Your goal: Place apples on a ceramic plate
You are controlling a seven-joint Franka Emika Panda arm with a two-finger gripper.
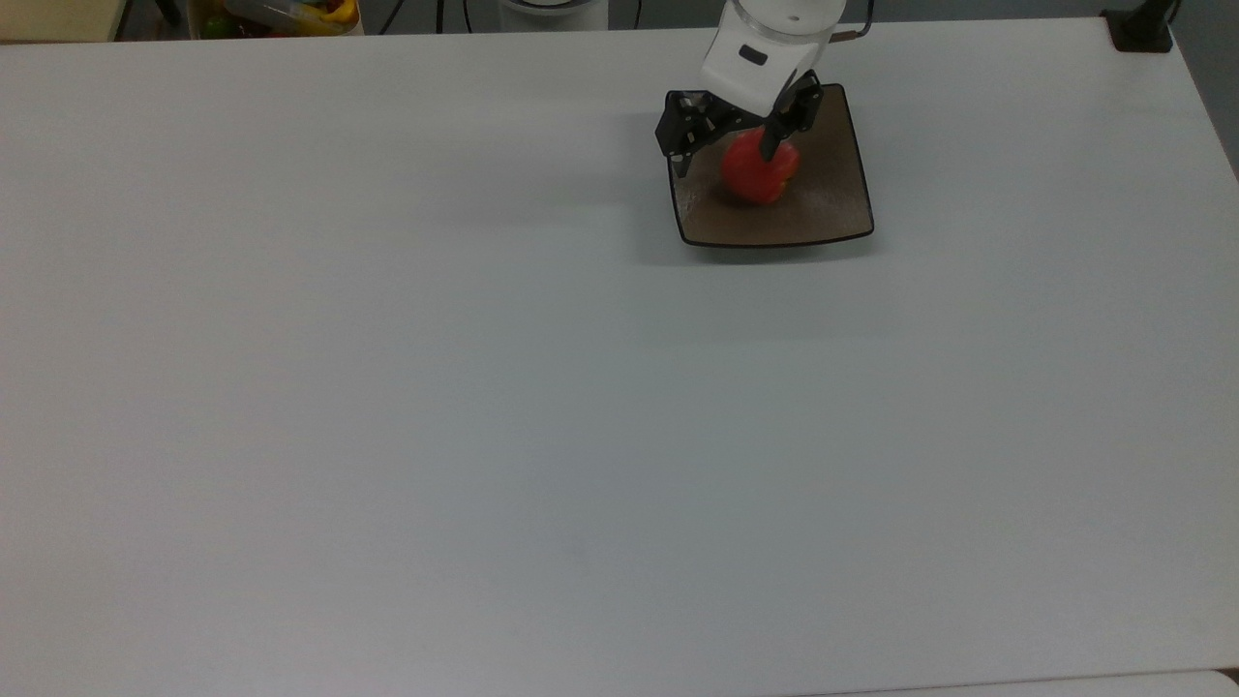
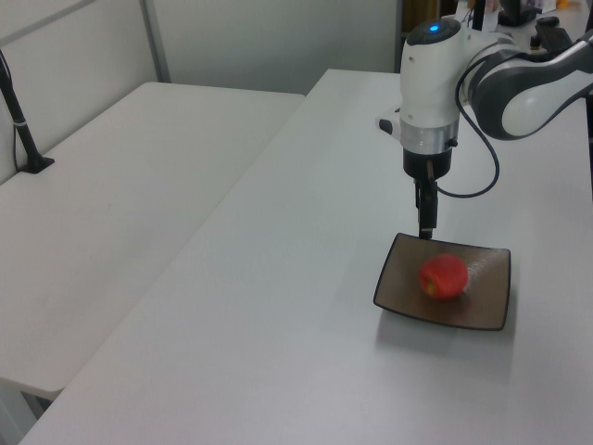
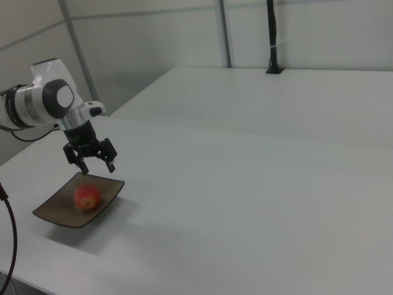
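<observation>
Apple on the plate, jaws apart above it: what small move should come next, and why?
Probably a straight lift of the gripper. The apple already rests inside the plate, and the jaws stand open above it without touching, so the arm only needs to clear away.

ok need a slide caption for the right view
Open hand above a red apple resting on a square brown plate.
</observation>
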